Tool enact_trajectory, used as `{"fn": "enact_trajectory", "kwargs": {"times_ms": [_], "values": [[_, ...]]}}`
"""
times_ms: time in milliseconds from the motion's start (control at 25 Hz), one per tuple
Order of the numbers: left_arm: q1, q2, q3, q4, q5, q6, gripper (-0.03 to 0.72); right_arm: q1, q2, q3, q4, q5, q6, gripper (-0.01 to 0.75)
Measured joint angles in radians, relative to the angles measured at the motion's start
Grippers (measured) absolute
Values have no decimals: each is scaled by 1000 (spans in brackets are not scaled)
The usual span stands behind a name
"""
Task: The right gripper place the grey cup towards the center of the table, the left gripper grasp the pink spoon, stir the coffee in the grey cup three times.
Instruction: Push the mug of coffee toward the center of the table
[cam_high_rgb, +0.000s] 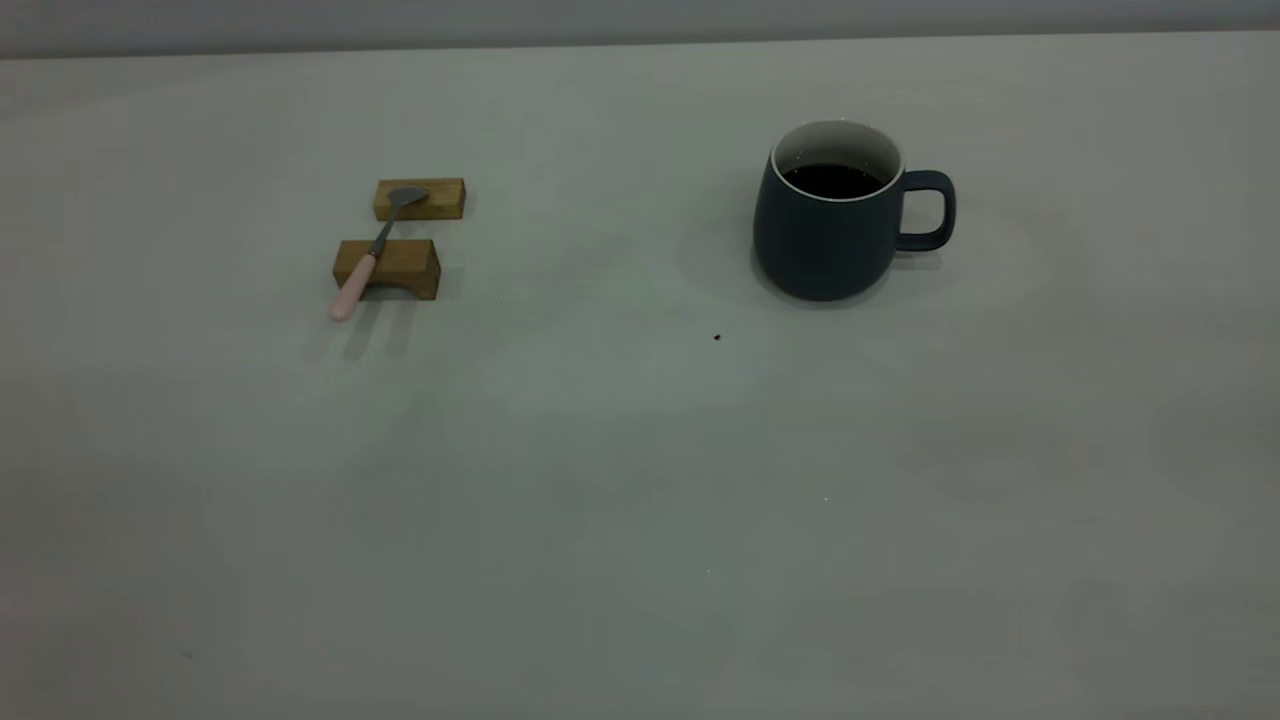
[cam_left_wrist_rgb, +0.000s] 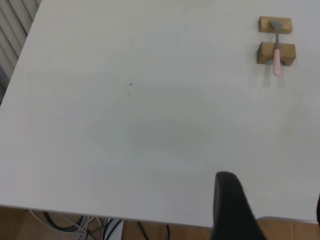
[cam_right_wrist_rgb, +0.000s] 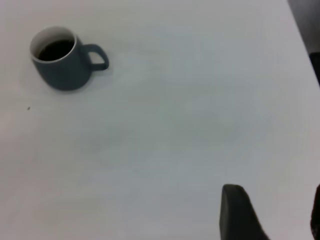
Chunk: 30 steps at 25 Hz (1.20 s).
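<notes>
The grey cup stands upright on the right half of the table, handle pointing right, with dark coffee inside. In the right wrist view the cup is far from my right gripper, which hangs open and empty over bare table. The pink spoon lies across two wooden blocks at the left, its bowl on the far block and its handle over the near one. From the left wrist, the spoon is far from my left gripper, open above the table's edge. Neither gripper shows in the exterior view.
Two tan wooden blocks carry the spoon. A tiny dark speck lies between spoon and cup. In the left wrist view, cables hang below the table's edge and a ribbed wall stands beside it.
</notes>
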<state>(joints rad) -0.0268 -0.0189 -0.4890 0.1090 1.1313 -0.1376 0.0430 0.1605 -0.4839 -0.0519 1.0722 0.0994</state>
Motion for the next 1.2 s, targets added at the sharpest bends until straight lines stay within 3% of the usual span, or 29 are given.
{"fn": "enact_trajectory", "kwargs": {"times_ms": [240, 400, 520, 840, 1200], "values": [[0, 0, 0, 0, 0, 0, 476, 0, 289, -6, 52, -259, -159, 494], [0, 0, 0, 0, 0, 0, 476, 0, 526, -7, 139, -464, -353, 569], [0, 0, 0, 0, 0, 0, 476, 0, 724, -38, 244, -572, -511, 581], [0, 0, 0, 0, 0, 0, 476, 3, 1233, -254, 497, -628, -1012, 582], [0, 0, 0, 0, 0, 0, 476, 86, 1715, -513, 639, -705, -1468, 582]]}}
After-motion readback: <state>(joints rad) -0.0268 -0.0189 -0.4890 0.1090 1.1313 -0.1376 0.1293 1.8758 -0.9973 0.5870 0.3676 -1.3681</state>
